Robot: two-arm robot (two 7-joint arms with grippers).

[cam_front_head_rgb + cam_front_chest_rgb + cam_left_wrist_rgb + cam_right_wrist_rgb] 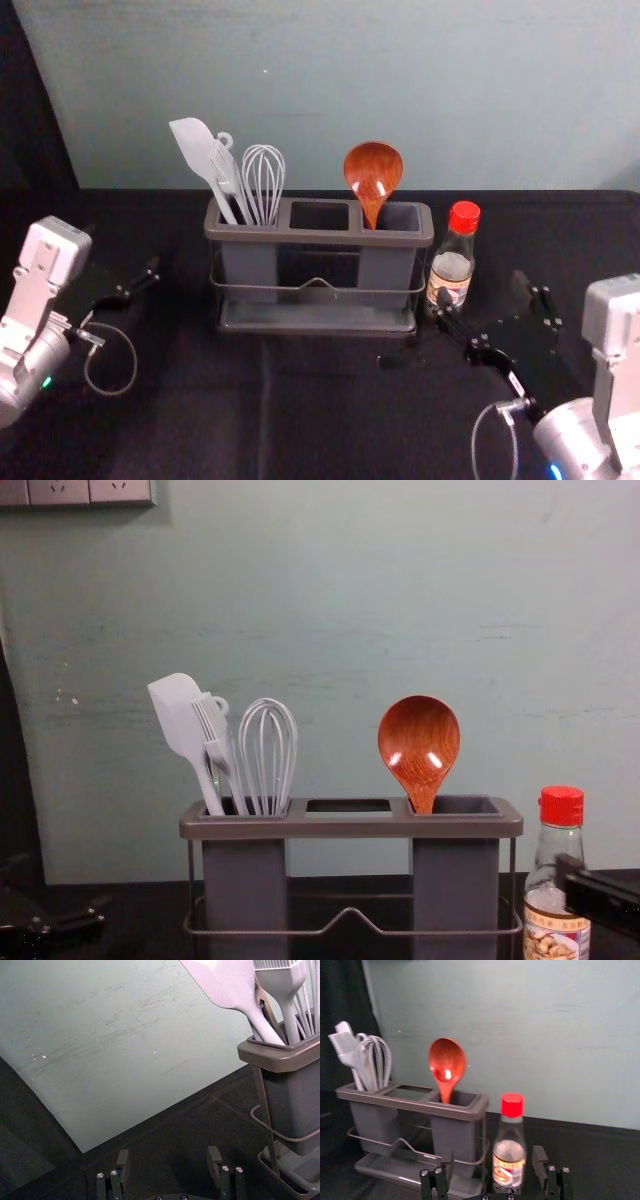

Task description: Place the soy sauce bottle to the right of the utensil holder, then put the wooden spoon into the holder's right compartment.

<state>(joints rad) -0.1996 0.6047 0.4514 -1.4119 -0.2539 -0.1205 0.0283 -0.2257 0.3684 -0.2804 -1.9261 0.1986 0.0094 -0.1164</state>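
The right arm reaches forward and inward from the head view's lower right corner, its pincer released, jaws spread, just in front of the soy sauce bottle. The left pincer, also parted and empty, is parked to the left of the utensil holder.

The bottle stands upright on the worktop, cap up, just right of the holder. The wooden spoon is nearly vertical in the right compartment, bowl up, handle down near the left wall. Its bowl is glossy reddish-brown; the bottle is clear, with a red cap and a picture label.
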